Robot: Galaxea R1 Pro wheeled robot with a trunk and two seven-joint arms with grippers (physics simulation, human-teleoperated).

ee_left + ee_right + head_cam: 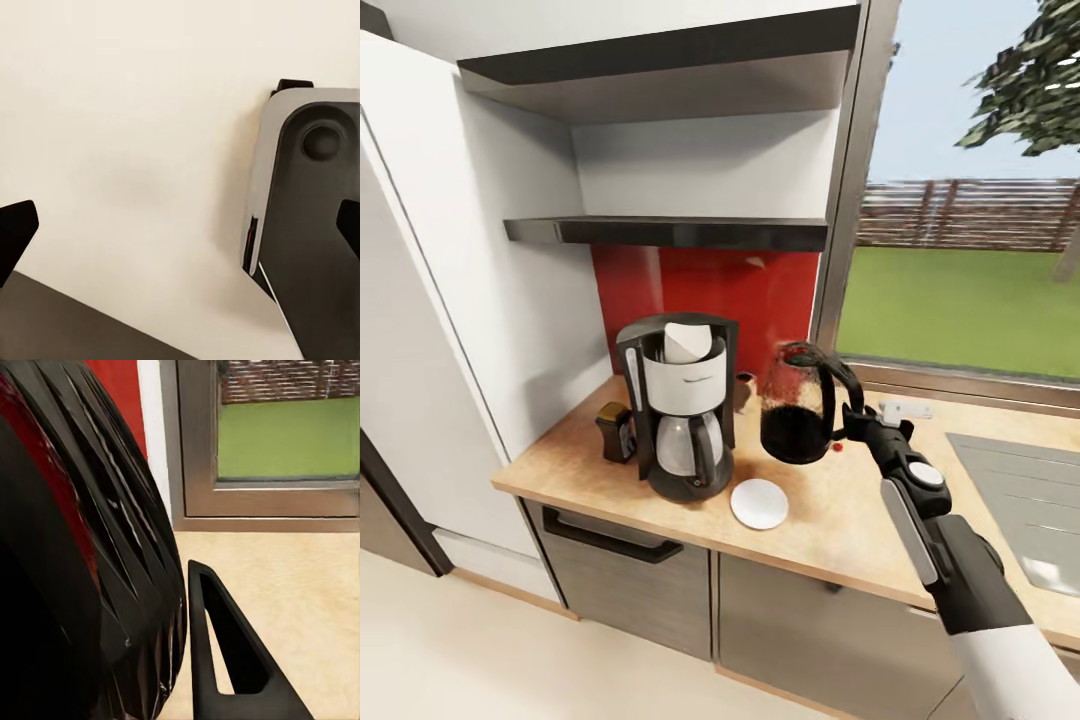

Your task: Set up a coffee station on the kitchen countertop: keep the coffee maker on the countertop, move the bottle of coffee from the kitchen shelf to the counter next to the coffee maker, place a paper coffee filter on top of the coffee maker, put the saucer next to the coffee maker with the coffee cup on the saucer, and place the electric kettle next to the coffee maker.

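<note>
The right gripper (852, 418) is at the handle of the electric kettle (798, 405), but the head view hides its fingertips against the dark handle, and in the right wrist view the kettle's black body (82, 585) crowds the lens so that just one finger (225, 660) is visible beside it; whether the fingers are clamped on the handle or merely alongside it I cannot tell. The kettle stands on the countertop (840, 520), just to the left of that gripper. Beyond the kettle from the hand is the coffee maker (682, 405), with a paper coffee filter (688, 343) on top. The saucer (759, 503) lies flat on the counter near the coffee maker's base, off to the side of the gripper. A small dark bottle of coffee (616, 431) sits just to the left of the coffee maker. The left gripper (180, 232) shows two dark fingertips far apart at the picture's edges, spread wide with nothing between them, above a pale floor (135, 150).
</note>
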